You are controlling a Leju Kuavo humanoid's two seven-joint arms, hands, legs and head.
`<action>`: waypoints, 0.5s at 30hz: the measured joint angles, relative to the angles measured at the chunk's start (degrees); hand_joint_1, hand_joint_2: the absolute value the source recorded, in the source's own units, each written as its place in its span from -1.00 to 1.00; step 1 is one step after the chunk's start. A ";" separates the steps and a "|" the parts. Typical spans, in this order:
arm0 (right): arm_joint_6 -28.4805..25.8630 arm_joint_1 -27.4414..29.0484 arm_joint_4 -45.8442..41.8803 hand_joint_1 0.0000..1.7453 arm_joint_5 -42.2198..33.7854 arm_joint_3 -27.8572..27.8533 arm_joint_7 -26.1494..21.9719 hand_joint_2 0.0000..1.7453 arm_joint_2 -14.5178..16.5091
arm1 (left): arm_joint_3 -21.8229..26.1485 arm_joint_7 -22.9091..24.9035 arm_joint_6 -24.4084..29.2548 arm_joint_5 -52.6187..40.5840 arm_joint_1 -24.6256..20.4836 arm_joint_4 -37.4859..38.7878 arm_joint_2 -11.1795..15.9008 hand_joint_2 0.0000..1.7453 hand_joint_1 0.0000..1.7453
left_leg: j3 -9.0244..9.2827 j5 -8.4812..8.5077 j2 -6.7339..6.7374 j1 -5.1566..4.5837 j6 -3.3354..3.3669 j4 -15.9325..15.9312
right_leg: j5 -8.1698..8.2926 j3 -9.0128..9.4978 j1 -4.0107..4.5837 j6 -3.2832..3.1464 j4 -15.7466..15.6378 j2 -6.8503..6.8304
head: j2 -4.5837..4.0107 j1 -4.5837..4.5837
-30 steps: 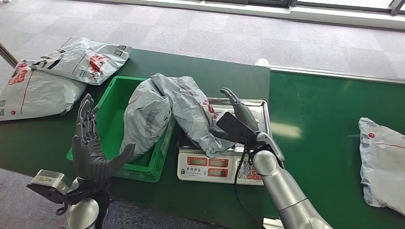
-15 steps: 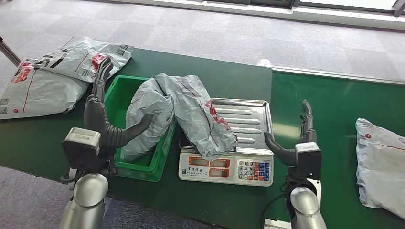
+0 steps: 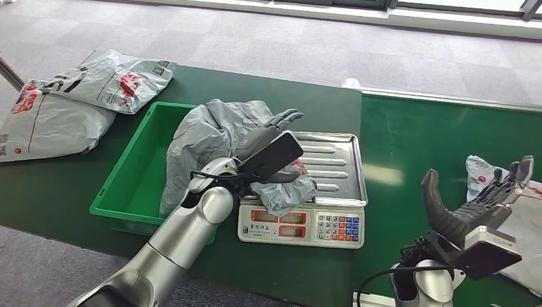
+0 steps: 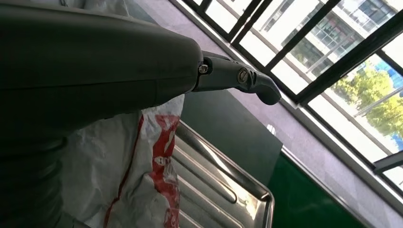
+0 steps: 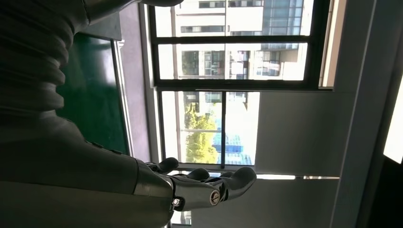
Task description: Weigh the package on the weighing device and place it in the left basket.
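two packages (image 3: pixel 217 137) — one in basket (image 3: pixel 128 192), one leaning onto scale (image 3: pixel 332 166)

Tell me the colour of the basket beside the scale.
Bright green basket, seen best in the head view; it sits left of the scale on the dark green table.

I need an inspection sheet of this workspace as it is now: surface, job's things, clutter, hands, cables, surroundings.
Surface: green table, two panels meeting at a seam.
Job's things: two grey packages, one in the green basket, one leaning from it onto the scale; the tray's right part is bare.
Clutter: two grey parcels at the table's far left; one more parcel at the right edge.
Hands: left hand lies over the package above the scale tray, grip not clear; right hand raised, fingers apart, holding nothing.
Cables: black cable beside the right arm.
Surroundings: grey tiled floor; large windows with buildings and trees outside.
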 joint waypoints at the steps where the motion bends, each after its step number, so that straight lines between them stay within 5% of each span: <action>1: 0.13 -0.21 -0.02 -1.00 0.21 0.00 0.27 1.00 0.09 | -0.81 0.57 -0.95 0.74 -0.82 2.51 -0.64 1.00 0.10 | 0.00 0.00 0.00 0.00 0.00 0.00 | 0.00 -0.01 0.00 0.00 0.00 0.00 | 0.00 0.00; 3: 0.61 -0.65 -0.02 -1.00 1.31 0.00 0.78 1.00 0.39 | -3.37 2.41 -3.42 3.06 -2.34 7.29 -1.59 1.00 1.00 | -0.01 0.00 0.00 0.00 0.00 -0.01 | -0.01 -0.01 0.00 0.00 0.00 0.00 | 0.00 0.00; 8: 2.19 -1.32 -0.05 -1.00 4.93 -0.05 1.87 1.00 1.68 | -13.95 5.90 -9.68 10.64 -5.06 17.39 -2.69 1.00 1.00 | -0.02 -0.01 0.01 0.01 0.00 -0.03 | -0.02 -0.05 0.02 -0.01 0.00 0.00 | 0.00 0.00; 15: 3.57 -1.39 -0.51 -1.00 6.28 -1.25 2.38 1.00 3.11 | -24.68 8.69 -10.77 14.47 -9.73 24.12 -2.90 1.00 1.00 | 0.07 -0.03 0.00 0.03 0.01 -0.04 | -0.07 0.11 0.03 -0.01 0.00 -0.01 | 0.00 0.00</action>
